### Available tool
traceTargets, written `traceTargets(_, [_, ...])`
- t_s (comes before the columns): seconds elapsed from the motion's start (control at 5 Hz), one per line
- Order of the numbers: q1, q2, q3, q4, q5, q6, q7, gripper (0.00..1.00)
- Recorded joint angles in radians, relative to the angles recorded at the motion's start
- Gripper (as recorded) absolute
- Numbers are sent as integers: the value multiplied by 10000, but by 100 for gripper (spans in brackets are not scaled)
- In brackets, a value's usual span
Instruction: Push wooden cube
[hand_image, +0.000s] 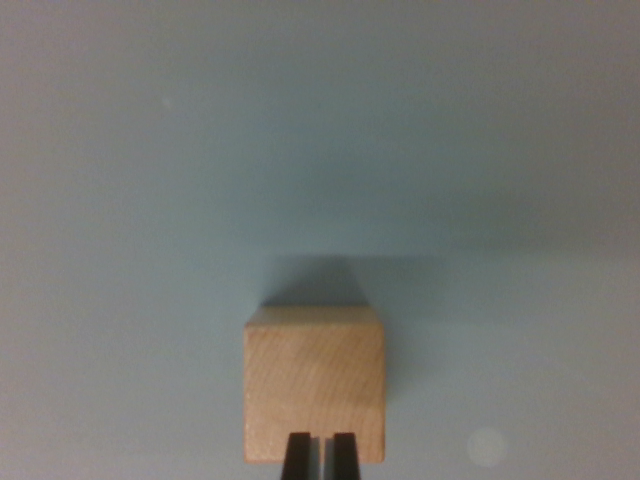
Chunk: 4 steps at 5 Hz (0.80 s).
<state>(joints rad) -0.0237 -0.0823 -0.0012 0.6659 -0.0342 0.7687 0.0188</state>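
1. A wooden cube (314, 388) sits on a plain pale blue surface (320, 140), low in the wrist view and close to its centre line, with its top face turned to the camera and a soft shadow falling away toward the top of the view.

2. The gripper (321, 456) enters from the bottom edge of the wrist view; only its two dark fingertips (298, 458) show, standing side by side with a thin sliver of light between them.

3. The jaws are drawn nearly together and clasp nothing: the narrow gap holds no part of the block, so the tool reads as a closed pusher rather than a grasping hand.

4. The fingertips overlap the cube's near edge in the picture, slightly toward the wrist view's right of the block's middle. Whether they press against its near face or hover just above its top cannot be told from this single angle.

5. The relation that matters: the cube lies directly ahead of the fingertips, up the wrist view, with open surface beyond it on every side.

6. The block looks equal in width and depth, so no long axis favours one heading; its faces sit square to the gripper.

7. Judged from this, a straight advance up the view should carry the cube forward, though the slight offset could turn it.
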Motion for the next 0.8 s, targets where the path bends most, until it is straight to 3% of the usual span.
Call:
traceTargets(0.2, [0, 0, 0, 0, 0, 0, 0, 0])
traceTargets(0.4, [-2, -30, 5, -389, -3, -313, 26, 0])
traceTargets(0.6, [-2, -30, 5, -389, -3, -313, 26, 0])
traceTargets(0.8, [-4, -58, 11, -754, -5, -606, 50, 0])
